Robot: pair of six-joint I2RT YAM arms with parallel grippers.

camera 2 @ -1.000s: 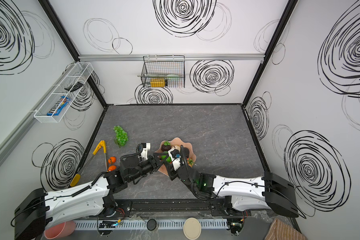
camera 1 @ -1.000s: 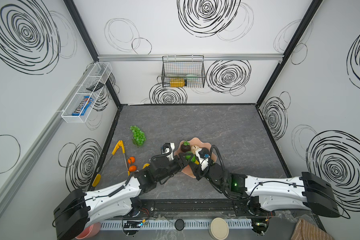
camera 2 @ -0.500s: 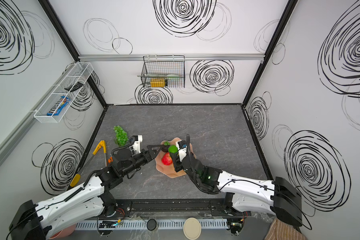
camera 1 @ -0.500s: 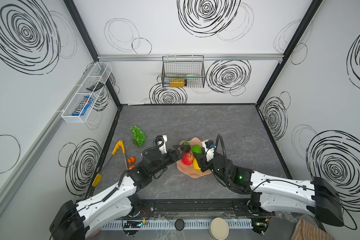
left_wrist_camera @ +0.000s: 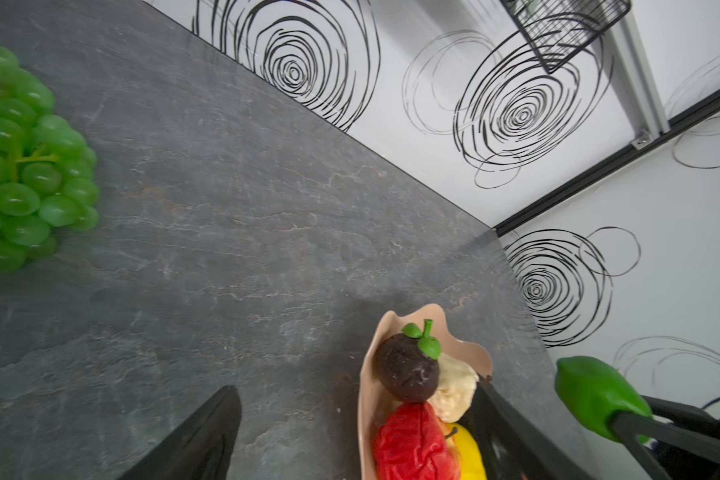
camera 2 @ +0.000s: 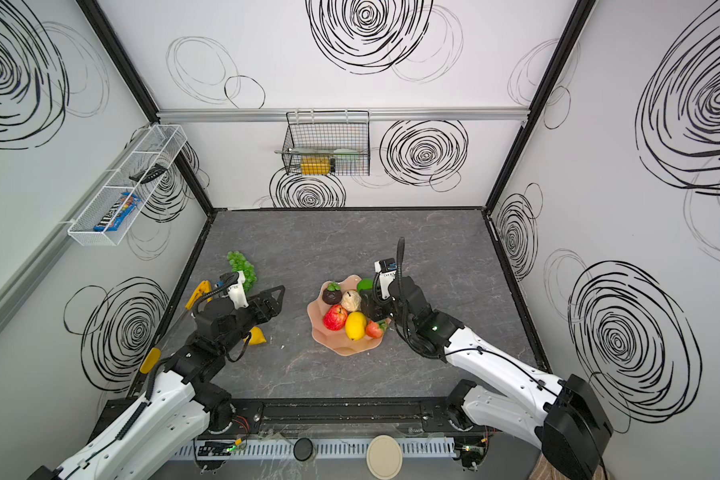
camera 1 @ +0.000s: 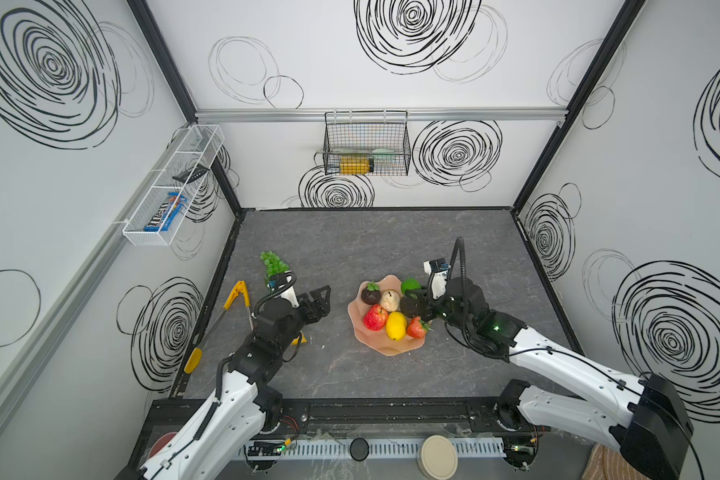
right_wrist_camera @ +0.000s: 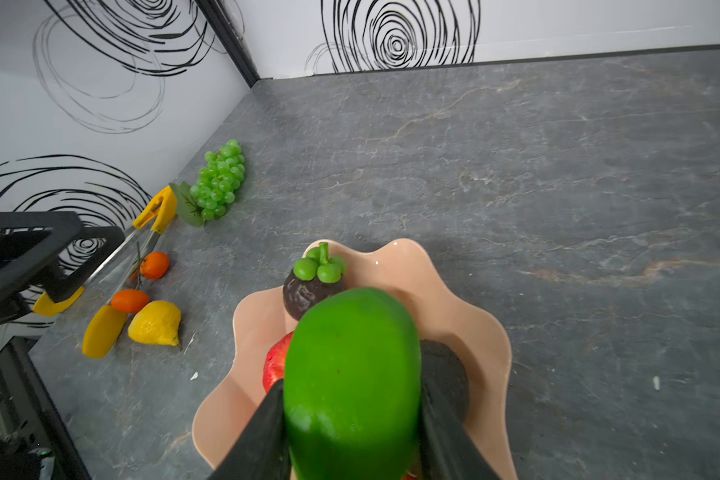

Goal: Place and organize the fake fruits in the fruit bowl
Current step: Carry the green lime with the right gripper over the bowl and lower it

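In both top views the right gripper (camera 1: pixel 412 290) is clamped on a green lime (camera 1: pixel 409 285), held over the right edge of the peach fruit bowl (camera 1: pixel 391 351), just above the dark avocado (camera 1: pixel 409 308). The bowl sits midway across the table (camera 1: pixel 350 249) and already carries a mangosteen (camera 1: pixel 371 295), pear (camera 1: pixel 390 300), apple (camera 1: pixel 373 318), lemon (camera 1: pixel 395 325) and strawberry (camera 1: pixel 416 328). The left gripper (camera 2: pixel 278 301) stands with jaws wide and nothing between them, apart from the bowl on its right, with the grape bunch (camera 2: pixel 240 264) and yellow tongs (camera 2: pixel 200 293) on its left. The left wrist view shows the lime (left_wrist_camera: pixel 595 395) raised clear of the rim, touching no fruit, and grey table between the bowl and the grape bunch (left_wrist_camera: pixel 21 166). The right wrist view shows the lime filling the gap between both fingers (right_wrist_camera: pixel 262 440), with open bowl floor on the far side beside the mangosteen (right_wrist_camera: pixel 308 291). Two small oranges (right_wrist_camera: pixel 154 265) and one yellow fruit (right_wrist_camera: pixel 154 322) lie on the table near the left wall. The step looks like setting the lime down. It is best to carry it slightly toward that free pocket, lower it until it nearly rests, then part the jaws slowly. A round glossy fruit dropped on a shallow wavy rim or on the avocado would likely roll out. The empty left gripper seems well placed to fetch the grape bunch.
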